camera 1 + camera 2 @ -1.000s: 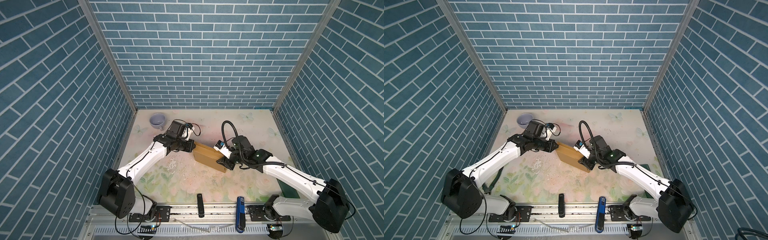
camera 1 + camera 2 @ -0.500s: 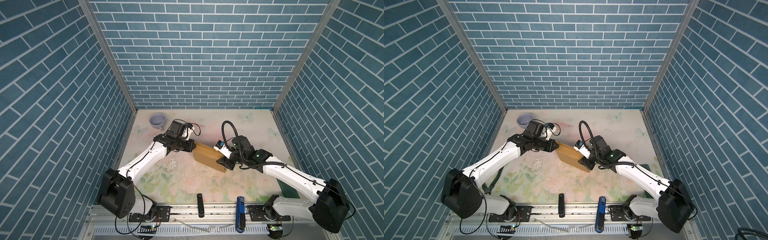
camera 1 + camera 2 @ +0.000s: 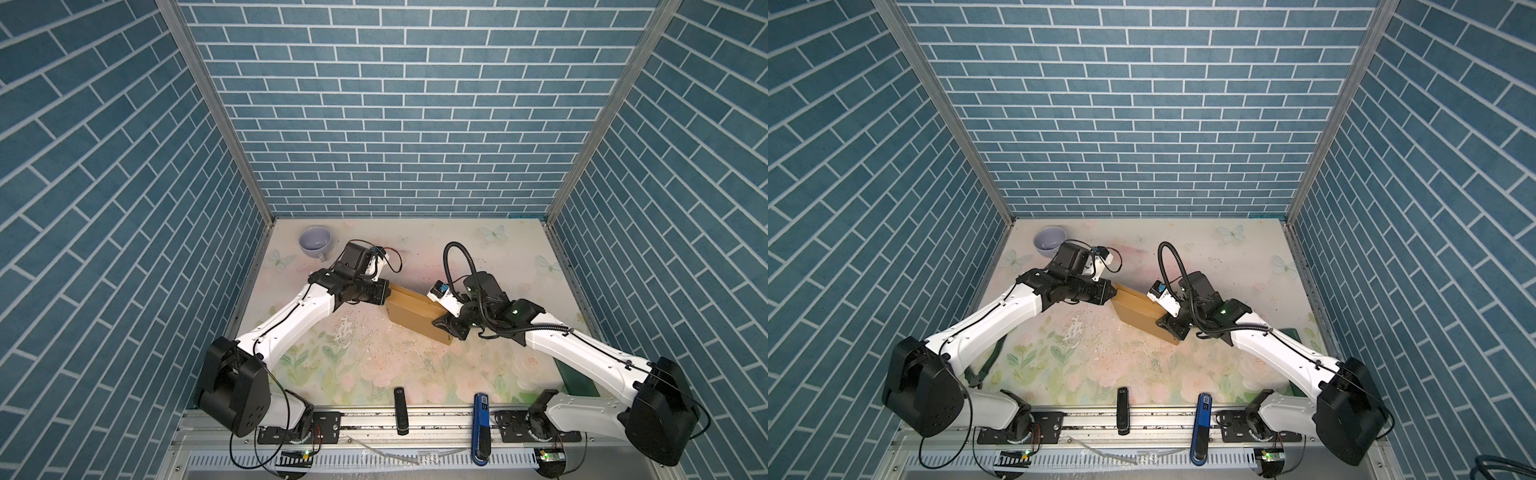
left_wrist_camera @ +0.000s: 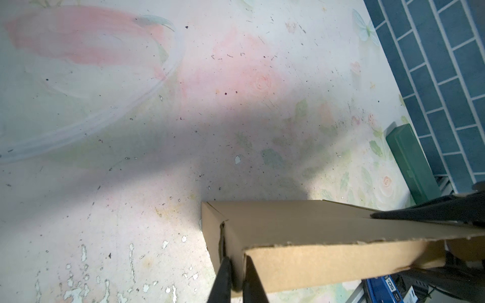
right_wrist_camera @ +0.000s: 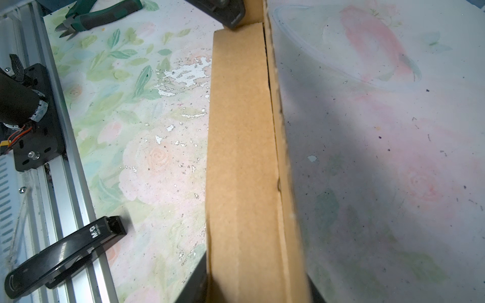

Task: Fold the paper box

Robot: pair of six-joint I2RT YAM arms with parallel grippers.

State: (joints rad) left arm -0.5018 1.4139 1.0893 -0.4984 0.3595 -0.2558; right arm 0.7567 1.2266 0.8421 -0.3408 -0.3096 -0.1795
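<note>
- Mostly done, I judge: paper box (image 3: 417, 313) reads as a closed shallow shape, spanning between both claws over bench (image 3: 374, 365).
- Left claw (image 4: 236, 262) pinches its end wall; right claw (image 5: 256, 286) clamps the opposite end.
- Remaining: lid seam gapes slightly, needs tucking.

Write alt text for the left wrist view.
The left gripper pinches a corner of the paper box, a tan cardboard mailer over a worn floral table. A green case lies by the blue brick wall.
</note>
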